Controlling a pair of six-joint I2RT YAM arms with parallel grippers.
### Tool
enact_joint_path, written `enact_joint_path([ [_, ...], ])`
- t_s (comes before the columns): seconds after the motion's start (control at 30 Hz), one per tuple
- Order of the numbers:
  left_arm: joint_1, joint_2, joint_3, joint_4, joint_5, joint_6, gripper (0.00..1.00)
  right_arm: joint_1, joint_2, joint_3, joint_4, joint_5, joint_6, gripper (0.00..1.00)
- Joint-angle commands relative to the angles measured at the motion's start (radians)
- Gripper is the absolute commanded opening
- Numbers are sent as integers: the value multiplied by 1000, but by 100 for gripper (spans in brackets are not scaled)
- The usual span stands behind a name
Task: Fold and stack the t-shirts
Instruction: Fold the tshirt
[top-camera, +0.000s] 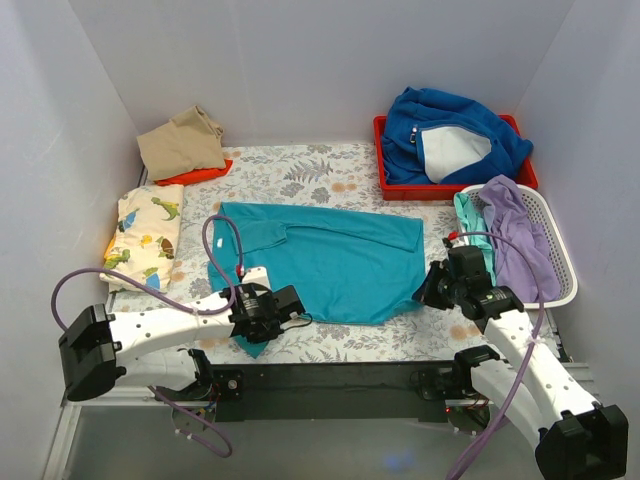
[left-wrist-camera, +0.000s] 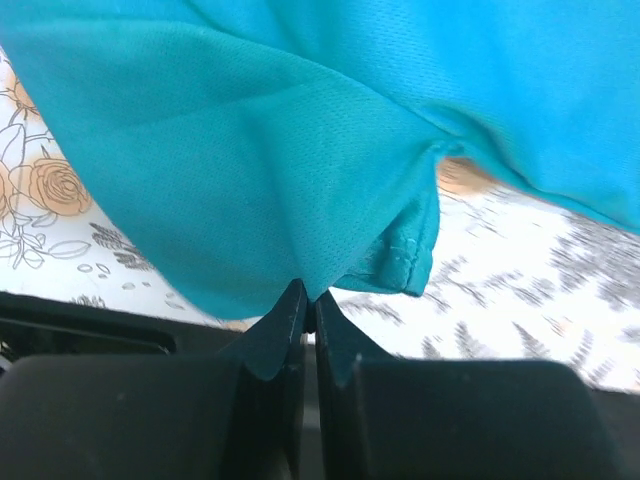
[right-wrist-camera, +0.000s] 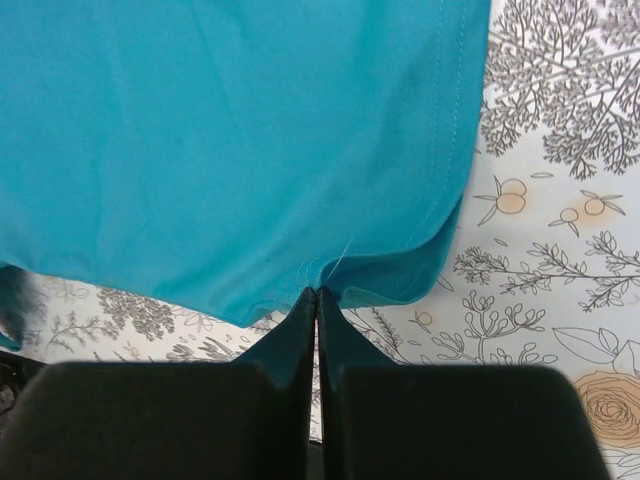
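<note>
The teal t-shirt (top-camera: 335, 260) lies spread on the floral cloth in the middle of the table. My left gripper (top-camera: 290, 305) is shut on its near left edge, seen close in the left wrist view (left-wrist-camera: 310, 297) where the teal cloth (left-wrist-camera: 250, 160) hangs from the tips. My right gripper (top-camera: 430, 288) is shut on the shirt's near right hem (right-wrist-camera: 318, 290), teal cloth (right-wrist-camera: 230, 140) filling that view. A cream dinosaur-print shirt (top-camera: 145, 235) lies folded at the left. Tan (top-camera: 183, 143) and orange (top-camera: 198, 175) shirts lie at the back left. Lavender (top-camera: 515, 235) and mint (top-camera: 470, 215) shirts hang in the basket.
A red tray (top-camera: 385, 180) at the back right holds the royal-blue fleece (top-camera: 450, 135). A white basket (top-camera: 555, 240) stands at the right. White walls close in the back and both sides. A black rail (top-camera: 330, 375) runs along the near edge.
</note>
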Motion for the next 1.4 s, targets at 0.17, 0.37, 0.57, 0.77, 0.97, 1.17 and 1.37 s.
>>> enact_joint_path([
  [0.17,-1,-12,151,-152,18,79,6,3,8,87,-1,10,-21,1],
  [0.37,5,71,215,-228,-47,163,12,1,50,144,13,102,-60,1],
  [0.57,53,94,288,-233,-95,258,18,3,139,184,59,162,-90,1],
  [0.77,243,30,271,-78,11,463,19,4,200,230,91,225,-121,1],
  [0.97,312,93,297,-11,36,591,19,3,242,233,128,234,-130,1],
  [1.17,314,191,282,98,299,734,45,4,268,242,148,219,-132,1],
  [1.37,314,162,226,146,407,742,62,3,266,225,155,208,-129,1],
])
